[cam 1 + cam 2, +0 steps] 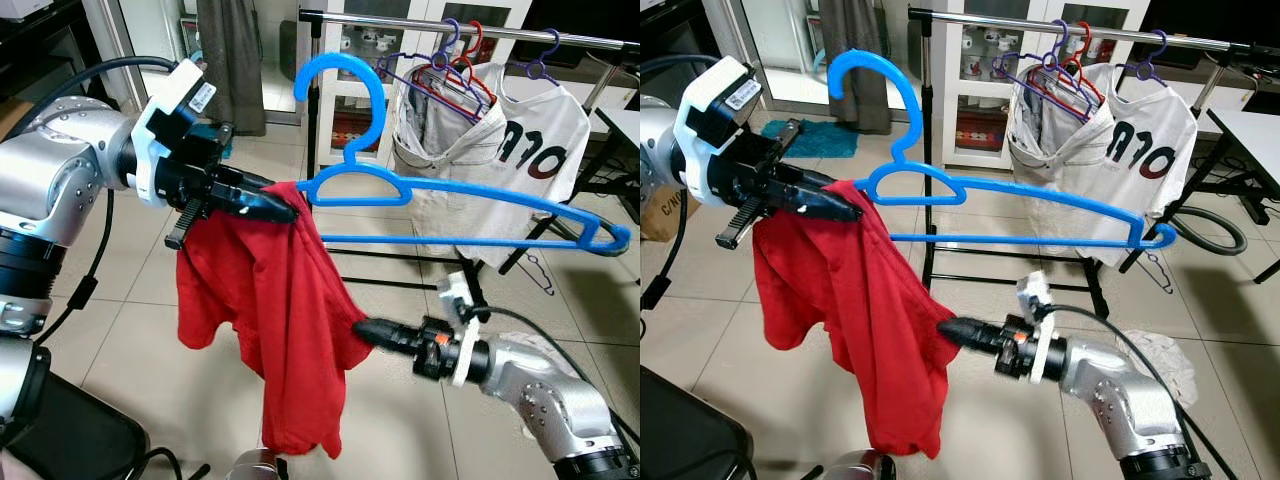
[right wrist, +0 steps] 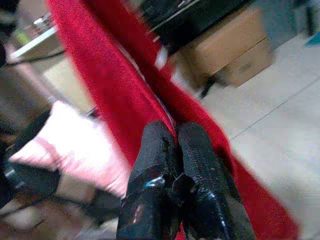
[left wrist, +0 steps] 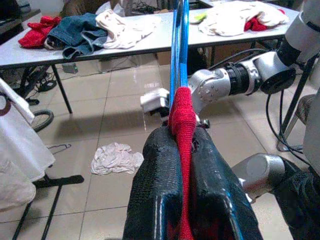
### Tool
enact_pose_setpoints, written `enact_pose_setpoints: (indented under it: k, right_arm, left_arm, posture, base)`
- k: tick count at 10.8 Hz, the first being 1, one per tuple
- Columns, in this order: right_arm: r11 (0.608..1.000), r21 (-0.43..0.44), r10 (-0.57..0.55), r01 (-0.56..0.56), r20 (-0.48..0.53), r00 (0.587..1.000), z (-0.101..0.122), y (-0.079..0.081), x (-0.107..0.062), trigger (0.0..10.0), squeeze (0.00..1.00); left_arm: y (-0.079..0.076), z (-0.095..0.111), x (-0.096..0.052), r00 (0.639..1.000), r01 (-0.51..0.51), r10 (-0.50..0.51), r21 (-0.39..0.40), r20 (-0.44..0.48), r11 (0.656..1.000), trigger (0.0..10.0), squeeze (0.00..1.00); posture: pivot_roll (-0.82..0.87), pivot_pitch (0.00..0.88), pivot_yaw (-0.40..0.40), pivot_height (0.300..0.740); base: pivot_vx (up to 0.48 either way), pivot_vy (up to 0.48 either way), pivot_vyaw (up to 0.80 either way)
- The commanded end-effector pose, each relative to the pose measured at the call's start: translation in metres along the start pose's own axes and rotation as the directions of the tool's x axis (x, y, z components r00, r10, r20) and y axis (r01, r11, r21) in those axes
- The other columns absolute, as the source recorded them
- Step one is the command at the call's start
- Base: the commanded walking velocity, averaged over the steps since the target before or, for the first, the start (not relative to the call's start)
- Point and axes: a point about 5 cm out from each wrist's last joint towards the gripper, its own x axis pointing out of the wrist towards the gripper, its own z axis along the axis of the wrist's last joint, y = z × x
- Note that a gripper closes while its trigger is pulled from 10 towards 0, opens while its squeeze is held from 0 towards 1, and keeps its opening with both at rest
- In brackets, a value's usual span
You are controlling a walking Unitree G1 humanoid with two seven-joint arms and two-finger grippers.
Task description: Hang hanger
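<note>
Between the left gripper's closed jaws, in the eye views, sit the blue hanger's end and a red shirt; the hanger reaches away toward the rack. Lower, the right gripper pinches the shirt's edge. Left wrist view: red cloth and hanger clamped between fingers. Right wrist view: jaws shut on red cloth.

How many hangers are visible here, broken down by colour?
Blue hanger, held with the red shirt in the left gripper: 1
Purple hangers on the rail: 2
Red hanger on the rail: 1
Dark hanger on the floor: 1
Total: 5
</note>
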Motion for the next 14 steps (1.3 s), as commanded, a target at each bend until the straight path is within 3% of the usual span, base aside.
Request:
enact_pose_setpoints:
  k: [1, 4, 5, 6, 7, 8, 9, 10, 14]
  right_arm:
    - [0.994, -0.041, -0.095, 0.097, 0.054, 0.994, 0.010, -0.009, -0.006, 0.0, 0.00]
    - [0.963, -0.065, -0.241, 0.260, 0.208, 0.948, 0.025, -0.017, -0.023, 0.0, 0.00]
    - [0.938, -0.094, -0.298, 0.333, 0.275, 0.914, 0.033, -0.017, -0.034, 0.0, 0.00]
    - [0.906, -0.106, -0.357, 0.410, 0.330, 0.874, 0.039, -0.020, -0.042, 0.0, 0.00]
    - [0.878, -0.107, -0.398, 0.466, 0.375, 0.837, 0.044, -0.023, -0.049, 0.0, 0.00]
    - [0.814, -0.102, -0.478, 0.572, 0.443, 0.759, 0.053, -0.031, -0.061, 0.0, 0.00]
    - [0.781, -0.101, -0.510, 0.617, 0.467, 0.722, 0.056, -0.034, -0.066, 0.0, 0.00]
    - [0.761, -0.093, -0.524, 0.642, 0.495, 0.693, 0.061, -0.036, -0.070, 0.0, 0.00]
    - [0.707, -0.048, -0.565, 0.706, 0.562, 0.604, 0.072, -0.043, -0.087, 0.0, 0.00]
  left_arm:
    - [0.001, 0.003, -0.003, 0.999, -0.043, 0.043, 0.047, -0.005, 0.998, 0.0, 0.00]
    - [0.000, -0.021, -0.009, 0.983, -0.165, 0.169, 0.056, -0.074, 0.985, 0.0, 0.00]
    - [0.000, -0.037, -0.021, 0.947, -0.283, 0.292, 0.084, -0.130, 0.955, 0.0, 0.00]
    - [-0.004, -0.045, -0.027, 0.934, -0.314, 0.323, 0.081, -0.151, 0.946, 0.0, 0.00]
    - [-0.009, -0.050, -0.030, 0.928, -0.320, 0.328, 0.077, -0.176, 0.944, 0.0, 0.00]
    - [-0.017, -0.059, -0.029, 0.931, -0.317, 0.322, 0.053, -0.175, 0.947, 0.0, 0.00]
    - [-0.022, -0.062, -0.027, 0.935, -0.311, 0.312, 0.034, -0.167, 0.950, 0.0, 0.00]
    - [-0.027, -0.068, -0.027, 0.928, -0.307, 0.305, 0.024, -0.213, 0.951, 0.0, 0.00]
    - [-0.036, -0.079, -0.033, 0.918, -0.327, 0.307, -0.041, -0.250, 0.944, 0.0, 0.00]
  posture:
    - [0.07, 0.000, -0.027, 0.740]
    - [0.06, 0.000, -0.023, 0.740]
    - [0.06, 0.000, -0.022, 0.740]
    - [0.06, 0.000, -0.021, 0.740]
    - [0.06, 0.000, -0.021, 0.740]
    - [0.06, 0.000, -0.018, 0.740]
    - [0.06, 0.000, -0.018, 0.740]
    - [0.06, 0.000, -0.019, 0.740]
    - [0.06, 0.000, -0.020, 0.740]
  base:
    - [0.000, 0.000, 0.00]
    - [0.000, 0.000, 0.00]
    - [0.000, 0.000, 0.00]
    - [0.000, 0.000, 0.00]
    - [0.000, 0.000, 0.00]
    - [0.000, 0.000, 0.00]
    - [0.000, 0.000, 0.00]
    - [0.000, 0.000, 0.00]
    - [0.000, 0.000, 0.00]
